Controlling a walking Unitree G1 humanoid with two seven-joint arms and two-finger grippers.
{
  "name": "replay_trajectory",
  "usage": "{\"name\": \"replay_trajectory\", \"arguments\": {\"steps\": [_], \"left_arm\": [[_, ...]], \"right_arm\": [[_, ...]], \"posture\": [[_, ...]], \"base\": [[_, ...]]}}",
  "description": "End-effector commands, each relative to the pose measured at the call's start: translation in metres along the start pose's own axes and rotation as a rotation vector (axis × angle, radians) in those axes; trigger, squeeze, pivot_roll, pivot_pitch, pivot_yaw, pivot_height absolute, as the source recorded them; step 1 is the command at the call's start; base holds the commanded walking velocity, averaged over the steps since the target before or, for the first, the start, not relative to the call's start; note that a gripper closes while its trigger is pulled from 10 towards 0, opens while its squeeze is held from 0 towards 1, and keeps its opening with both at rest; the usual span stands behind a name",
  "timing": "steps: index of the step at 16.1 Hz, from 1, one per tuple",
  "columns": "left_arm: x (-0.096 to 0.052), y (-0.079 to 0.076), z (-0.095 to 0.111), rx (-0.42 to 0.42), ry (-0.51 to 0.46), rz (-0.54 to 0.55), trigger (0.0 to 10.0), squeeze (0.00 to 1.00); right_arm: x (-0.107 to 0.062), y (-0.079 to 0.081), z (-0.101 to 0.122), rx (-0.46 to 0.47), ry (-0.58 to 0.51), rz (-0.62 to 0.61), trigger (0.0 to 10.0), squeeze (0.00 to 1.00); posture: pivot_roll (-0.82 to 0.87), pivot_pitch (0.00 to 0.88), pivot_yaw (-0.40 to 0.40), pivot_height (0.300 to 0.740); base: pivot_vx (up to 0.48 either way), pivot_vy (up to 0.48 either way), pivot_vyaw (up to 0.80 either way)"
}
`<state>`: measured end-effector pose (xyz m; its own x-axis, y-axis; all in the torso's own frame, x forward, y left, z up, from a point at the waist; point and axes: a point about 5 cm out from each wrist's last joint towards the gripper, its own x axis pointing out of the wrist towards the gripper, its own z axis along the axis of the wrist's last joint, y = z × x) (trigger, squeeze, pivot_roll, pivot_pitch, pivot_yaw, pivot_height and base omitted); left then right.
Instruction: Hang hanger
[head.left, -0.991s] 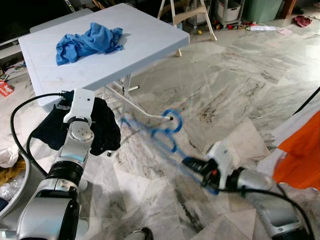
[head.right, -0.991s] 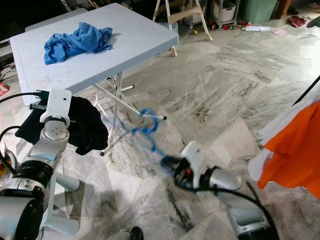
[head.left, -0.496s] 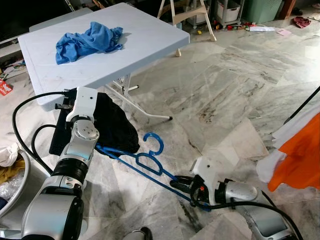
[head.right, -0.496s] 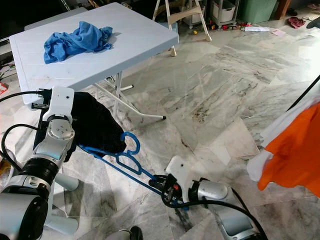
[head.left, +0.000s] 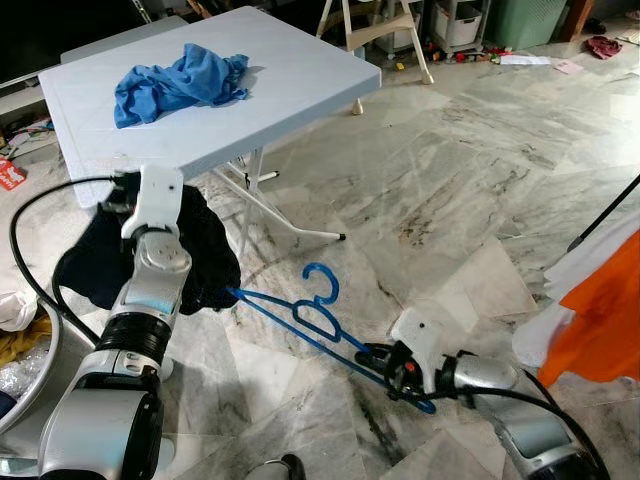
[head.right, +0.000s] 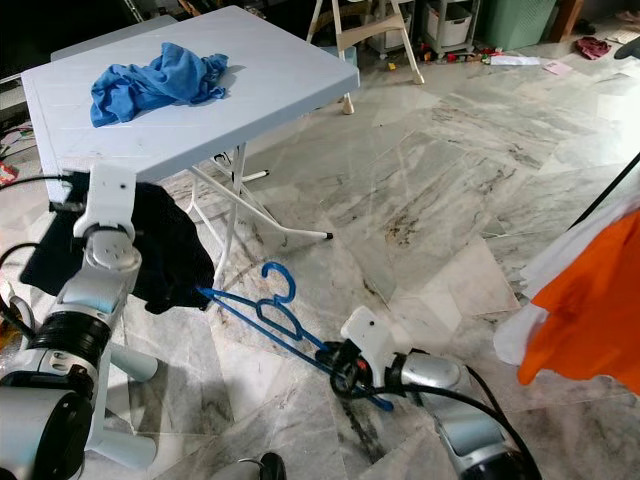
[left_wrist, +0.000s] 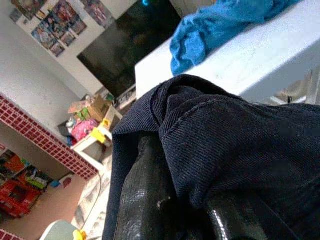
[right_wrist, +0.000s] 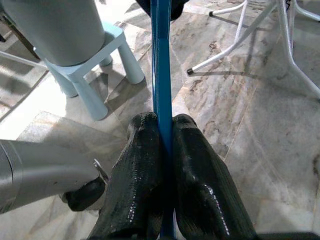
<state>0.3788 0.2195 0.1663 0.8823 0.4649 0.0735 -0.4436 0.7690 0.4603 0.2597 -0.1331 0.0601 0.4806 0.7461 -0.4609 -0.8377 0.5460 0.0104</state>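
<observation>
A blue plastic hanger (head.left: 320, 325) slants low over the marble floor, hook (head.left: 322, 280) upward. My right gripper (head.left: 385, 362) is shut on its lower end; in the right wrist view the two black fingers (right_wrist: 142, 150) pinch the blue bar (right_wrist: 161, 60). The hanger's far tip reaches the edge of a dark navy garment (head.left: 205, 255). That garment hangs from my left gripper (head.left: 118, 195), beside the table's front edge. In the left wrist view the cloth (left_wrist: 240, 135) is draped over the fingers (left_wrist: 142, 195) and hides their tips.
A white folding table (head.left: 280, 90) carries a crumpled blue cloth (head.left: 180, 80); its metal legs (head.left: 290, 225) stand just behind the hanger. Orange and white clothes (head.left: 605, 310) hang at the right by a black pole (head.left: 605, 215). A pale blue stool (right_wrist: 100, 55) stands near me.
The left arm has kept the dark garment up by the table edge, at the hanger's end. The hanger, raised and blurred a second ago, stays low in the right gripper.
</observation>
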Motion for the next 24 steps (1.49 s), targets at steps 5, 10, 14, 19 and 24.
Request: {"name": "replay_trajectory", "arguments": {"steps": [5,10,14,19,24], "left_arm": [[0.000,0.004,0.003,0.008,-0.001,0.038,10.0,0.00],[-0.005,-0.003,0.004,-0.004,0.009,0.007,10.0,0.00],[-0.012,-0.008,0.013,-0.025,-0.001,-0.018,10.0,0.00],[-0.026,-0.013,0.004,-0.018,0.022,-0.055,10.0,0.00],[-0.023,-0.008,-0.004,0.035,0.059,0.002,10.0,0.00]], "right_arm": [[-0.003,0.008,0.007,-0.009,-0.051,0.087,10.0,0.00],[-0.002,0.002,0.006,-0.001,-0.044,0.032,10.0,0.00],[0.007,-0.002,0.000,0.039,-0.028,-0.049,10.0,0.00],[0.014,-0.013,-0.004,0.077,-0.018,-0.163,10.0,0.00],[0.004,-0.016,0.009,0.073,-0.105,-0.112,10.0,0.00]], "posture": [[-0.07,0.093,0.123,0.740],[-0.07,0.092,0.125,0.740],[-0.07,0.091,0.127,0.740],[-0.06,0.089,0.128,0.740],[-0.06,0.091,0.130,0.740]], "base": [[0.000,0.000,0.00],[0.000,0.000,0.00],[0.000,0.000,0.00],[0.000,0.000,0.00],[0.000,0.000,0.00]]}}
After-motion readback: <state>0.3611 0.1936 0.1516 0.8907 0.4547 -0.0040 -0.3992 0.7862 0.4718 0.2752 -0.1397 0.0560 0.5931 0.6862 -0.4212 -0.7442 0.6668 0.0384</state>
